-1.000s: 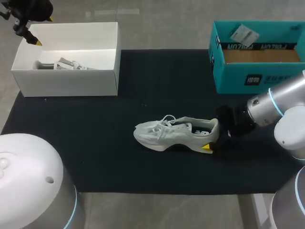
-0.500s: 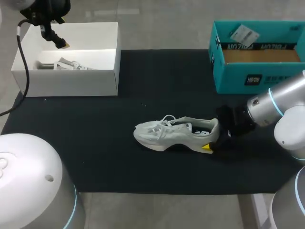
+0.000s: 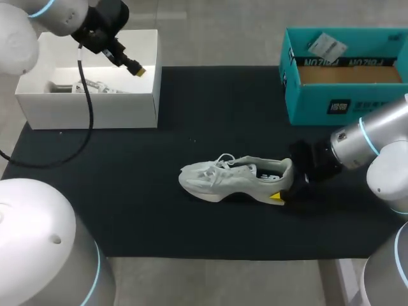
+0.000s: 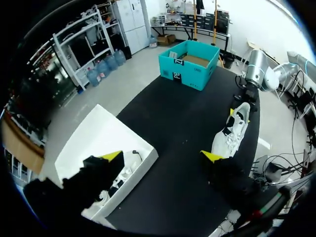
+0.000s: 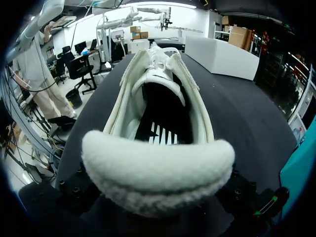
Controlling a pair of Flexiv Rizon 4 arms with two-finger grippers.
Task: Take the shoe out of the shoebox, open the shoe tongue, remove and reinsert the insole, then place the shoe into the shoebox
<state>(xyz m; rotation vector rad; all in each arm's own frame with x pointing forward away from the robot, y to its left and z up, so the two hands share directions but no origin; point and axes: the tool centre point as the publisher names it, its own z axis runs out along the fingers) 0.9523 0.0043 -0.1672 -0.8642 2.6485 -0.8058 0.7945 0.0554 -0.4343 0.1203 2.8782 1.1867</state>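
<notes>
Checking the head view first: the shoe (image 3: 236,178) is out of its box and sits upright on its sole on the black mat (image 3: 159,217). Its long axis runs across the table, toe toward your left arm's side, heel toward your right arm's. The right gripper (image 3: 286,185) is at the shoe's heel, with one yellow tip against the heel's near side and the other hidden behind the heel. The left gripper (image 3: 131,65) hangs well apart from the shoe, past its toe end and toward the far side, over a corner of the white shoebox (image 3: 89,111). A second shoe (image 3: 95,87) lies in that box. The teal box (image 3: 331,105) sits beyond the shoe's heel end, far side.

Left wrist view: your left fingers stand wide apart with nothing between them. The shoe lies ahead, toe end nearer this gripper. Its heel points away, toward the right arm (image 4: 259,74).

Right wrist view: the heel collar fills the gap, with a dark finger tight against each side, so this gripper is clamped on the heel. You look straight along the shoe's length, with the opening nearest, then tongue and laces, and the toe farthest.

Judgement: the tongue is the next step. The right arm is nearer but busy bracing the heel, so the free left gripper must cross to the laces from the toe side.
</notes>
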